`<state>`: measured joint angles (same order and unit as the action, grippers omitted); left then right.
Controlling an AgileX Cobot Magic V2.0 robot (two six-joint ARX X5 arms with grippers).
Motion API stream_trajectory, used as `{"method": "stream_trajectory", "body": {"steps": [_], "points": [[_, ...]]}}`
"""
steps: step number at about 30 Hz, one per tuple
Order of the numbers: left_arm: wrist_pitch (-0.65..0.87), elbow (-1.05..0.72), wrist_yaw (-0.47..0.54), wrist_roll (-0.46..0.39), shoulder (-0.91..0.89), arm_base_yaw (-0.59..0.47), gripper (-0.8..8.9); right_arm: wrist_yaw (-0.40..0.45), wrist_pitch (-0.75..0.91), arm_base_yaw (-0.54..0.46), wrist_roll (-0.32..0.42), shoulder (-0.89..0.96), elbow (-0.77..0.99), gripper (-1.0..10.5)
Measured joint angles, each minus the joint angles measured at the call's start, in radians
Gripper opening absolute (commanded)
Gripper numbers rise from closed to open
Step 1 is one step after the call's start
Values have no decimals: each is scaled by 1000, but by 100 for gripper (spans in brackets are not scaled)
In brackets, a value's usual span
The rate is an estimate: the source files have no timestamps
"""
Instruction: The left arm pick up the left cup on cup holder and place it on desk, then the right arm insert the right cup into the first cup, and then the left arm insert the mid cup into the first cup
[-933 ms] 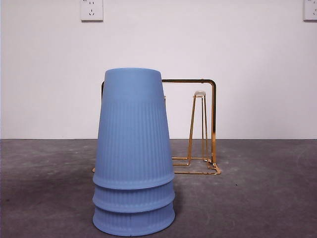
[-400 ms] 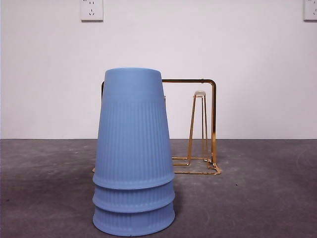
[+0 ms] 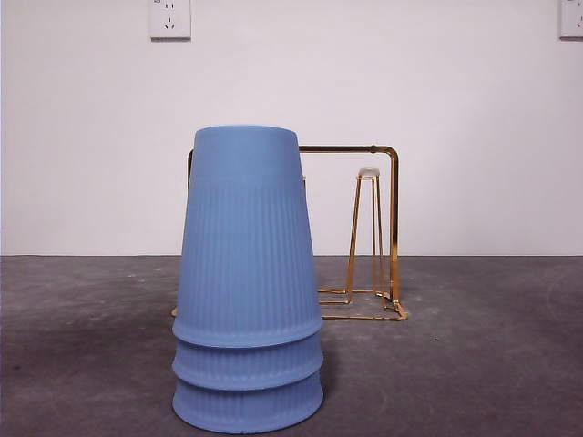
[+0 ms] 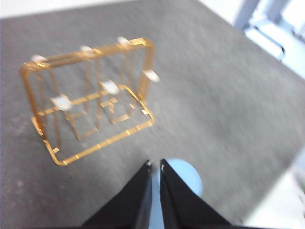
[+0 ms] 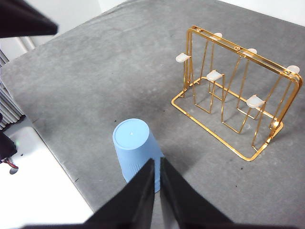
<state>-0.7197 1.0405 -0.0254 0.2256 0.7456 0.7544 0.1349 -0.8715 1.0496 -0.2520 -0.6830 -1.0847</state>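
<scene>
Three blue ribbed cups stand upside down, nested in one stack [image 3: 247, 282], on the dark grey desk [image 3: 474, 364] near the front. The stack also shows in the right wrist view [image 5: 135, 147], and its top shows past the jaws in the left wrist view [image 4: 185, 175]. The gold wire cup holder [image 3: 373, 232] stands behind it with bare pegs; it shows in the left wrist view [image 4: 90, 100] and the right wrist view [image 5: 236, 90]. My left gripper [image 4: 155, 164] is shut and empty, raised above the stack. My right gripper [image 5: 157, 161] is shut and empty, raised above the desk.
A white wall [image 3: 410, 91] with two sockets rises behind the desk. The desk's edge and a white surface lie beside the stack in the right wrist view [image 5: 43, 191]. The other arm's dark tip shows at a corner [image 5: 24, 19].
The cup stack and the holder stand where they were. No arm shows in the front view in any frame.
</scene>
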Motion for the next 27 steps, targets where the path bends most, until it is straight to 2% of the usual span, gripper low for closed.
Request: {"method": "stream_trajectory", "body": {"steps": [7, 10, 15, 20, 27], "points": [[256, -318, -24, -58, -152, -279, 23, 0, 0, 0, 0, 0, 0, 15], [319, -465, -21, -86, -249, -428, 23, 0, 0, 0, 0, 0, 0, 15], [399, -679, -20, -101, -433, -612, 23, 0, 0, 0, 0, 0, 0, 15], [422, -833, 8, -104, -573, -702, 23, 0, 0, 0, 0, 0, 0, 15], [467, -980, 24, -104, -701, -731, 23, 0, 0, 0, 0, 0, 0, 15]]}}
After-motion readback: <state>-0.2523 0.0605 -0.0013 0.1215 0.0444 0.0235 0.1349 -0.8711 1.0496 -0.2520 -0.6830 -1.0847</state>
